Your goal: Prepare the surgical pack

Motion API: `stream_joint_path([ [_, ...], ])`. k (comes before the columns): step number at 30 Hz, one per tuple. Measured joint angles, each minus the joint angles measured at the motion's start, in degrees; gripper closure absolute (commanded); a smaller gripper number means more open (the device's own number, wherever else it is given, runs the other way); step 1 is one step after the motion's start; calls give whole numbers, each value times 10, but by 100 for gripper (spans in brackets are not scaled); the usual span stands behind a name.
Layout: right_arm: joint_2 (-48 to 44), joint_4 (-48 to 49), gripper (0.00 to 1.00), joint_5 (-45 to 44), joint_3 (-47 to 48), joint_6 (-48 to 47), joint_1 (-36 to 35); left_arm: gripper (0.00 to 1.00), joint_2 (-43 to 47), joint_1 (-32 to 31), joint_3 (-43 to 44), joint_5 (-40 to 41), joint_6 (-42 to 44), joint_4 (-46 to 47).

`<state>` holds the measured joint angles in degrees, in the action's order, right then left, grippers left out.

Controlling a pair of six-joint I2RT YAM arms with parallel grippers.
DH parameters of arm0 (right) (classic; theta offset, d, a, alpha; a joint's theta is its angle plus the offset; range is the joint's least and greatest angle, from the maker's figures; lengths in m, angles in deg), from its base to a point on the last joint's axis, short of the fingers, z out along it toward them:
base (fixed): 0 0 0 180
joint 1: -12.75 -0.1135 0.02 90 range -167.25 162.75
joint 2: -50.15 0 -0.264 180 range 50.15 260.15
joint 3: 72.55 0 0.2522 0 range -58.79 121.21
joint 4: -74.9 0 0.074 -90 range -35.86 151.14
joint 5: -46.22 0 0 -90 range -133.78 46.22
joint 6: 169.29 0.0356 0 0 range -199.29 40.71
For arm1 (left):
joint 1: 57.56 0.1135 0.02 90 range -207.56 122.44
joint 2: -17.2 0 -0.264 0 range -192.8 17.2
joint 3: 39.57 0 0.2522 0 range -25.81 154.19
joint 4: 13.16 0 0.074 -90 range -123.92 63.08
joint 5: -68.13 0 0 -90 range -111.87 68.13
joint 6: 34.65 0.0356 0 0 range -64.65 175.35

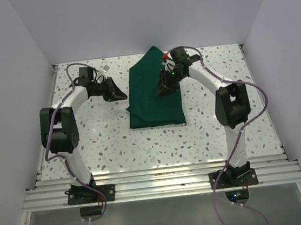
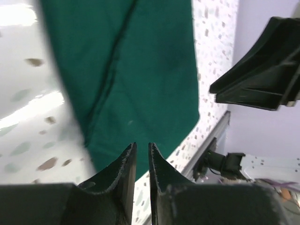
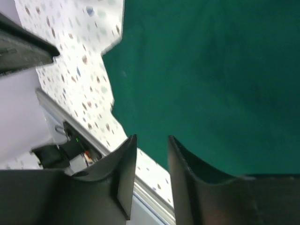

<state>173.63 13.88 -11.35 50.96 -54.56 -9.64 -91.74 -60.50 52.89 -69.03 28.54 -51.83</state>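
Hanging over the folded dark green cloth surgical pack (image 1: 152,105), the right end effector (image 1: 163,92) stands partly open and empty; the left end effector (image 1: 121,95), just left of it, is barely parted and empty.

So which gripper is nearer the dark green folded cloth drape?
Right. The right gripper is directly over the dark green cloth drape; the left gripper sits just off its left edge, above the speckled table.

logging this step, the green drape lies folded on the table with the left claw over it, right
Not the left: the top view shows the right claw over the drape. The left claw sits beside it, over the table.
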Motion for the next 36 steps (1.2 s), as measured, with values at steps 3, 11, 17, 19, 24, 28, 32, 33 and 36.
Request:
stream_joint_path([
  [3, -58, 44, 86, 52, -117, -8, 21, 83, -17, -33, 3, -34, -24, 36],
  [11, -69, 140, 99, 190, -269, 19, 7, 85, -90, -87, 3, -83, -75, 99],
  [17, -65, 169, 100, 217, -315, 8, 25, 85, -116, -80, -7, -77, -75, 92],
  [19, -65, 169, 100, 220, -337, 2, 40, 85, -124, -80, -13, -74, -74, 88],
  [24, -66, 163, 100, 222, -369, -23, 70, 85, -131, -80, -14, -77, -68, 81],
  [28, -76, 154, 100, 222, -401, -42, 91, 86, -131, -80, -13, -76, -65, 76],
  [32, -97, 129, 100, 216, -416, -57, 111, 82, -131, -80, 0, -68, -51, 52],
  [33, -106, 126, 100, 211, -416, -60, 114, 79, -131, -80, 6, -64, -47, 45],
  [36, -125, 128, 100, 201, -390, -45, 120, 76, -131, -80, 27, -49, -37, 37],
])
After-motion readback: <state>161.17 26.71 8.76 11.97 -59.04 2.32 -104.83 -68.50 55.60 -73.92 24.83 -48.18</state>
